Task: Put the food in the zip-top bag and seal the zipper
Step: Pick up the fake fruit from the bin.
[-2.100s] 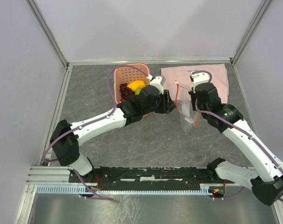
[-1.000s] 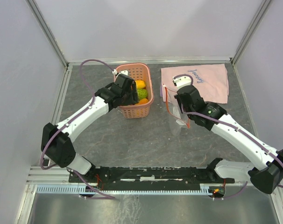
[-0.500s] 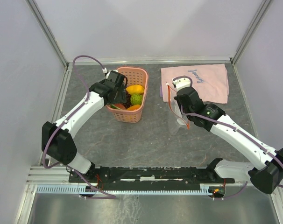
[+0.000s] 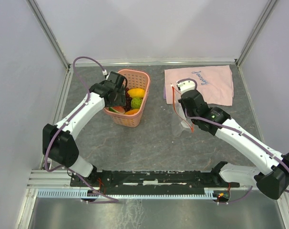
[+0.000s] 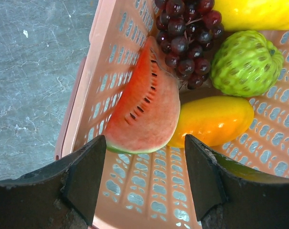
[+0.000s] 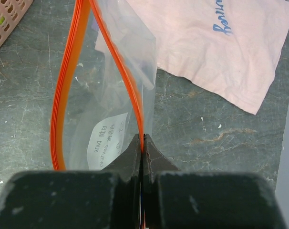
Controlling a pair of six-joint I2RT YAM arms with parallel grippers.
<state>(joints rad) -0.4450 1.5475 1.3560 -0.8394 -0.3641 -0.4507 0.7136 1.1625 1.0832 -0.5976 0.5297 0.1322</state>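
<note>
The food lies in a pink perforated basket point(image 5: 135, 191): a red watermelon slice point(image 5: 144, 102), dark purple grapes point(image 5: 185, 33), a bumpy green fruit point(image 5: 244, 62), an orange-yellow fruit point(image 5: 213, 119) and a yellow one point(image 5: 259, 14). My left gripper point(image 5: 145, 148) hovers open over the basket's near side, nothing between its fingers; in the top view this left gripper point(image 4: 119, 93) is at the basket's point(image 4: 128, 119) left rim. My right gripper point(image 6: 143, 143) is shut on the red-orange zipper point(image 6: 58, 105) strip of the clear zip-top bag point(image 6: 106, 95), whose mouth gapes open. The bag point(image 4: 182, 125) hangs right of the basket.
A pink cloth point(image 4: 201, 83) lies flat at the back right, just behind the bag. Grey stone-patterned table point(image 4: 149, 138) spreads between basket and bag. White walls close in the left, back and right sides.
My left gripper swung from beside the bag back over the basket and drifted left, and the basket shifted slightly left too. The right gripper carried the bag left, then held still.
</note>
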